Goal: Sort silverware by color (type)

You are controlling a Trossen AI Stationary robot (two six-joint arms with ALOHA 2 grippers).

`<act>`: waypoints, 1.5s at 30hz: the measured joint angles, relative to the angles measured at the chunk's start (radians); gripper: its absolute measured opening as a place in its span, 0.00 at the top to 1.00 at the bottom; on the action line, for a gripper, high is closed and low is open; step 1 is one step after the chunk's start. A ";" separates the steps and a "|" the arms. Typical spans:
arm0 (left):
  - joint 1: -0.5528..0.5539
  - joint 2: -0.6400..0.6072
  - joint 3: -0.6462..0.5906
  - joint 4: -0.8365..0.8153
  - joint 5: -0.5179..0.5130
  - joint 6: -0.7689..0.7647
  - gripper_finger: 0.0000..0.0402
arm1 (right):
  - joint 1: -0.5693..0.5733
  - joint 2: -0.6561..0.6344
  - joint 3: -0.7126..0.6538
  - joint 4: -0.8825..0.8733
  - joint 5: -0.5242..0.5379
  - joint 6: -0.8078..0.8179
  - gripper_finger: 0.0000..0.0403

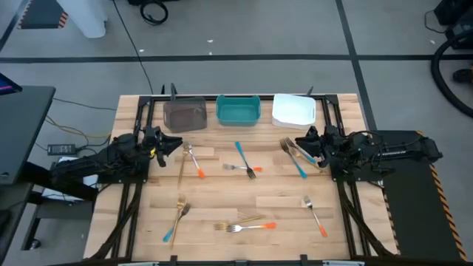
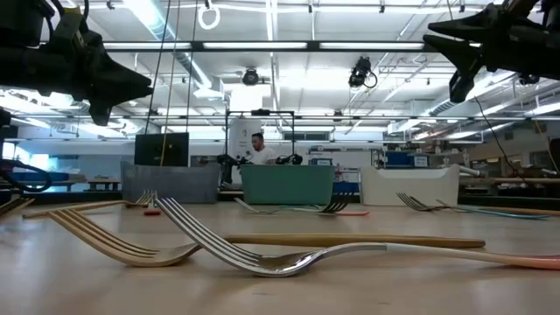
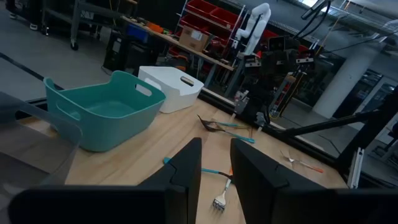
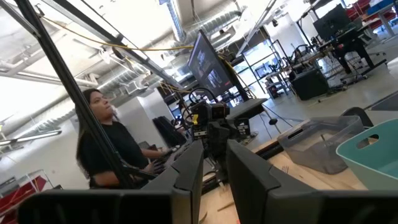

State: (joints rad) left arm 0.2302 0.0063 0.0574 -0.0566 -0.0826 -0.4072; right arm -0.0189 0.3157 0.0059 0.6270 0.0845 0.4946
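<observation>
Nothing is held by the left gripper [image 1: 179,144] or right gripper [image 1: 301,142]; both hover slightly parted before the grey and white bins. No sorting is done: all silverware [image 1: 244,225] lies scattered before the empty teal bin.

A silver fork [image 2: 262,249] lies beside a gold fork [image 2: 122,241] on the table [image 2: 70,280].

You get bright, even overhead light w/ soft shadows on the table [image 1: 244,196]. Ceiling strip lights [image 2: 271,45] glare in low view; near fork [image 2: 262,249] is blurred.
</observation>
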 joint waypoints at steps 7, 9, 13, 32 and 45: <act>0.000 0.000 0.000 0.000 0.000 0.000 0.77 | 0.000 0.000 0.000 0.000 0.000 0.000 0.80; 0.000 0.000 0.000 0.000 0.000 0.000 0.77 | 0.000 0.000 0.000 0.000 0.000 0.000 0.80; 0.000 0.000 0.000 0.000 0.000 0.000 0.77 | 0.000 0.000 0.000 0.000 0.000 0.000 0.80; 0.012 0.001 0.000 0.000 0.001 0.000 0.77 | 0.000 0.000 0.000 0.000 0.000 0.000 0.80; 0.015 0.000 0.000 0.008 0.000 0.000 0.77 | 0.000 0.000 0.000 0.000 0.000 0.000 0.80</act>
State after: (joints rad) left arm 0.2455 0.0063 0.0574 -0.0490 -0.0822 -0.4076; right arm -0.0193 0.3157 0.0063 0.6270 0.0849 0.4946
